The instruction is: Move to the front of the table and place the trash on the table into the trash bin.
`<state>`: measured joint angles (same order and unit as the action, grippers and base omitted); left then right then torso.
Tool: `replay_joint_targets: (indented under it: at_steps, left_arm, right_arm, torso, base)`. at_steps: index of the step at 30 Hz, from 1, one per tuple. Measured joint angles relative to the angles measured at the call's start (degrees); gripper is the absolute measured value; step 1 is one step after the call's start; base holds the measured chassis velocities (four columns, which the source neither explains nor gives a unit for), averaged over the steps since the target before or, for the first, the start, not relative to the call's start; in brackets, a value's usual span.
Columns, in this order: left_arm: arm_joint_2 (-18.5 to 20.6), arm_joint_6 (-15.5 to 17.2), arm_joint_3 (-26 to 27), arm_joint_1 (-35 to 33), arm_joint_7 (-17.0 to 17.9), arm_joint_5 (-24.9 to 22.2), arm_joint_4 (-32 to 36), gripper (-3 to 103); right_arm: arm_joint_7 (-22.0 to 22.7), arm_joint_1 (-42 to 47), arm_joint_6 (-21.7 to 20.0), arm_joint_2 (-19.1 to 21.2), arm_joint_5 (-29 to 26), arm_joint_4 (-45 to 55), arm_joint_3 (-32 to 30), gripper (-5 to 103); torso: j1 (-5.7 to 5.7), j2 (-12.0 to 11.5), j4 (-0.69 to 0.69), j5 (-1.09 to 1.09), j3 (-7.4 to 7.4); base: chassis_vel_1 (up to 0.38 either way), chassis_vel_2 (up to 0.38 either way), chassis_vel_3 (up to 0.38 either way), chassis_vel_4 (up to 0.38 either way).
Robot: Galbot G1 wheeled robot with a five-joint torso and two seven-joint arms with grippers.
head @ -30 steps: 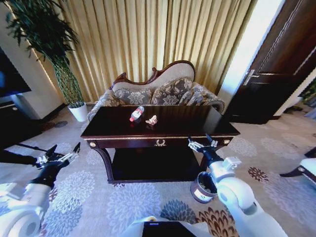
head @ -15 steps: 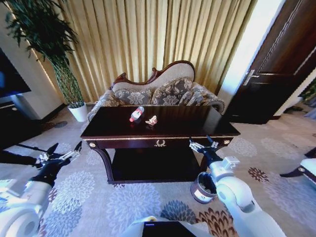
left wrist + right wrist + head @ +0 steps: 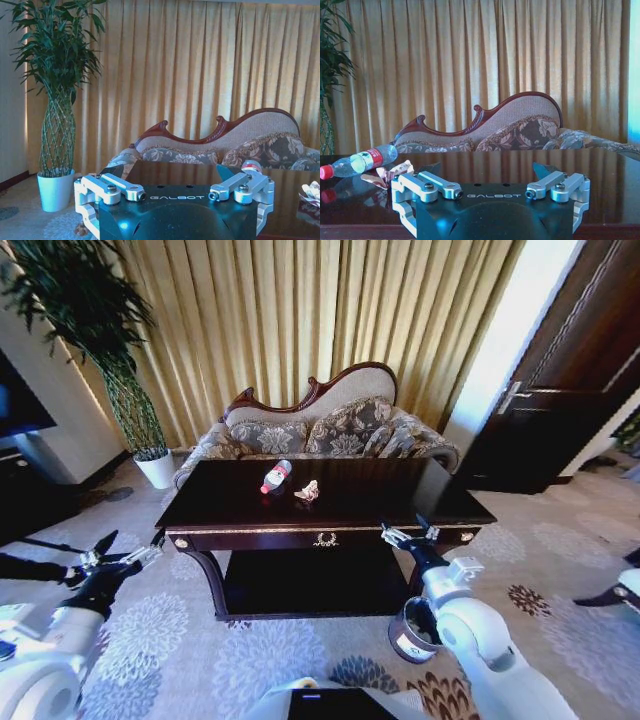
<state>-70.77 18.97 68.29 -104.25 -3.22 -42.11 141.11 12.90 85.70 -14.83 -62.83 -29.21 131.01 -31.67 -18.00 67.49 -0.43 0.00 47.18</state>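
**Robot at the front of the surface, trash not yet picked**

The trash lies on the far half of the surface (image 3: 400, 498), left of its middle: a small plastic bottle (image 3: 275, 477) with a red label lies on its side, and a crumpled paper wad (image 3: 307, 491) is just beside it, on its right. In the right wrist view the bottle (image 3: 359, 161) and the paper wad (image 3: 390, 174) are seen low across the glossy top, close together. The trash bin (image 3: 412, 631) stands on the carpet near the right front leg of the table, partly hidden behind the right arm.

The right gripper (image 3: 410, 536) hangs at the front rail, fingers apart and holding nothing. The left gripper (image 3: 118, 558) is off the left front corner, higher than the top, also with fingers apart and empty.

In my judgement the approach step is near its end, and no piece is picked. The next move calls for an arm to go forward past the front edge and reach far over the top. The bottle may roll when touched, and the paper is light and can slip.
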Motion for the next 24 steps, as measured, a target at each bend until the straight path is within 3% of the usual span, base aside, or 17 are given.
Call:
replay_joint_targets:
  at_steps: [19, 24]
  left_arm:
    - [-0.53, -0.21, -0.27, -0.21, -0.50, 0.13, 0.10, 100]
    - [-0.82, -0.36, -0.29, -0.78, -1.22, 0.39, 0.09, 100]
  right_arm:
    - [-0.10, -0.44, -0.02, 0.53, -0.40, -0.25, 0.69, 100]
    - [0.40, -2.60, -2.11, 2.77, -6.55, 1.21, 1.03, 100]
  torso:
    - [-0.01, 0.00, -0.01, 0.00, 0.00]
    - [-0.02, 0.00, 0.00, -0.01, 0.00]
  base:
    - [-0.079, 0.075, 0.077, -0.078]
    - [-0.012, 0.011, 0.007, -0.009]
